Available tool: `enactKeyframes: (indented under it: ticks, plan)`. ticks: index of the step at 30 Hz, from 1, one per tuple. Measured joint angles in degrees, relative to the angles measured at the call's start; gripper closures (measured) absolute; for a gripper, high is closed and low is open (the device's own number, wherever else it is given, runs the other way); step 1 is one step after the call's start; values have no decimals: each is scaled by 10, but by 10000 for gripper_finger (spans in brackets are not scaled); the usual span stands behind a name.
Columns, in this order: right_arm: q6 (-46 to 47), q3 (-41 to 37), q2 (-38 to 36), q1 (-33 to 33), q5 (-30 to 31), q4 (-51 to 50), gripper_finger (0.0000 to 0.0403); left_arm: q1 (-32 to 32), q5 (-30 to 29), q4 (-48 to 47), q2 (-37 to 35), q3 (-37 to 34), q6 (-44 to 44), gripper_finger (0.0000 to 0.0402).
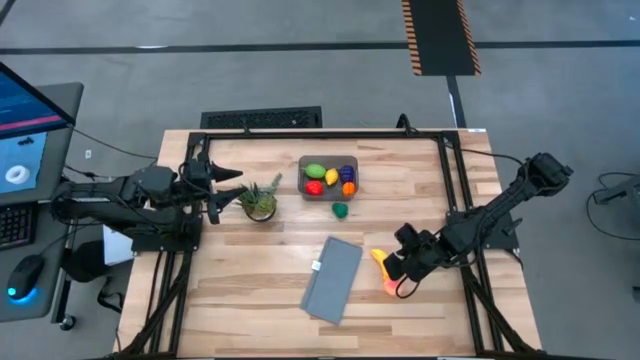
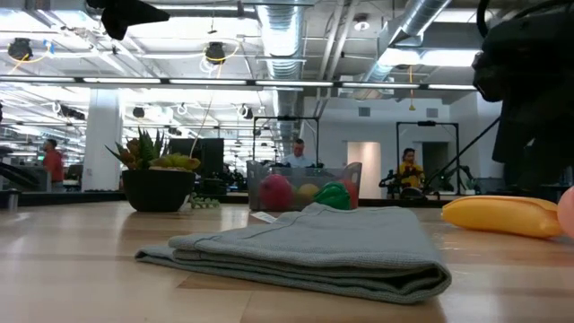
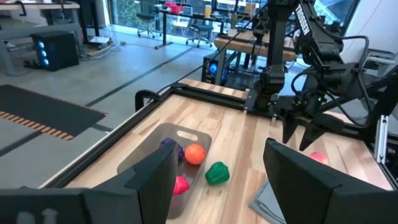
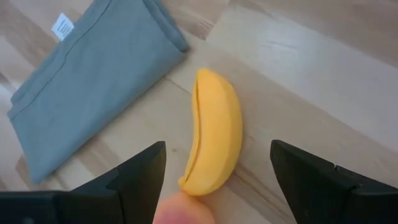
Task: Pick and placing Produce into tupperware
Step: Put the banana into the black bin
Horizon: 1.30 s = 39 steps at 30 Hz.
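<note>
The smoky tupperware (image 1: 328, 178) stands on the table's far middle and holds light green, red, yellow, purple and orange produce. A dark green piece (image 1: 340, 210) lies on the wood just in front of it. A yellow banana (image 4: 214, 140) and a pink piece (image 4: 183, 211) lie at the right near side. My right gripper (image 4: 216, 149) is open above the banana (image 1: 380, 258), one finger on either side, touching nothing. My left gripper (image 1: 225, 185) is open and waits above the table's left, beside the plant. From its wrist view the tupperware (image 3: 163, 144) shows ahead.
A potted spiky plant (image 1: 260, 200) stands left of the tupperware. A folded grey cloth (image 1: 333, 278) lies at the near middle, left of the banana. A black frame (image 1: 455, 190) borders the table. People sit in the room beyond (image 2: 411, 170).
</note>
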Motion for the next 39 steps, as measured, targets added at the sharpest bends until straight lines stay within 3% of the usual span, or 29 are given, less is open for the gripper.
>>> enactKeyframes:
  ticks: [19,39]
  plan:
    - [-87,17,85,-48,-57,48,92,0,-1,1,0,0,-6,175]
    - [-61,19,125,-65,-99,52,98,0,0,-1,0,0,-9,175]
